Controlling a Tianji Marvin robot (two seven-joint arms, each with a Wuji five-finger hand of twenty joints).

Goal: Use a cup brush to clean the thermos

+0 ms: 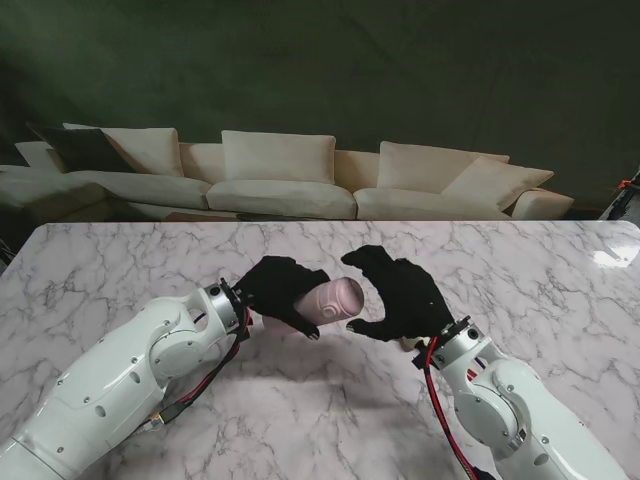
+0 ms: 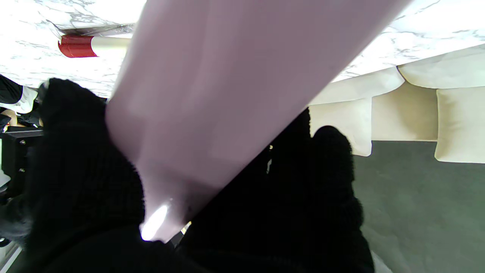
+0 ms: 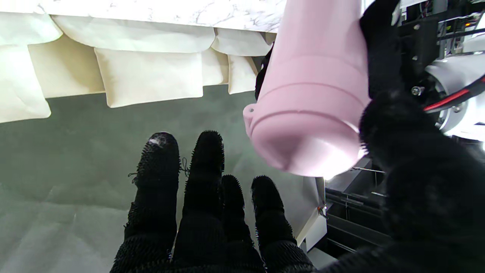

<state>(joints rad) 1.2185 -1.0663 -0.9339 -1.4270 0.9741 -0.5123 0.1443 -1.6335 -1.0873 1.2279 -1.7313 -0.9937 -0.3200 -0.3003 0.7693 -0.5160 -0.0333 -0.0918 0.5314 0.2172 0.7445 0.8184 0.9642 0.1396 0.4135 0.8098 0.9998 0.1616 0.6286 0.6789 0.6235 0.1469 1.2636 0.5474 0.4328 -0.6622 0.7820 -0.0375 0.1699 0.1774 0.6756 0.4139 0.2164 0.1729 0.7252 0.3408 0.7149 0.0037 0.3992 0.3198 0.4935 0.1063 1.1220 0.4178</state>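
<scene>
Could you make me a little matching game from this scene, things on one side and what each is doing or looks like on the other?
Things:
1. left hand
2. right hand
3. thermos
4. table

Descriptions:
A. white marble with grey veins
B. pink, lifted off the table, lying sideways
C. fingers spread, holding nothing, beside the lidded end
D. wrapped around the pink body

Pairs: 1-D, 2-C, 3-B, 4-A

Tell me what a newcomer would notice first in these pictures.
The pink thermos stands out first: the black-gloved left hand holds it in the air over the middle of the marble table, lidded end toward the right hand, whose fingers curl open around that end without gripping. A red-tipped white handle, perhaps the cup brush, lies on the table under the right wrist.
</scene>
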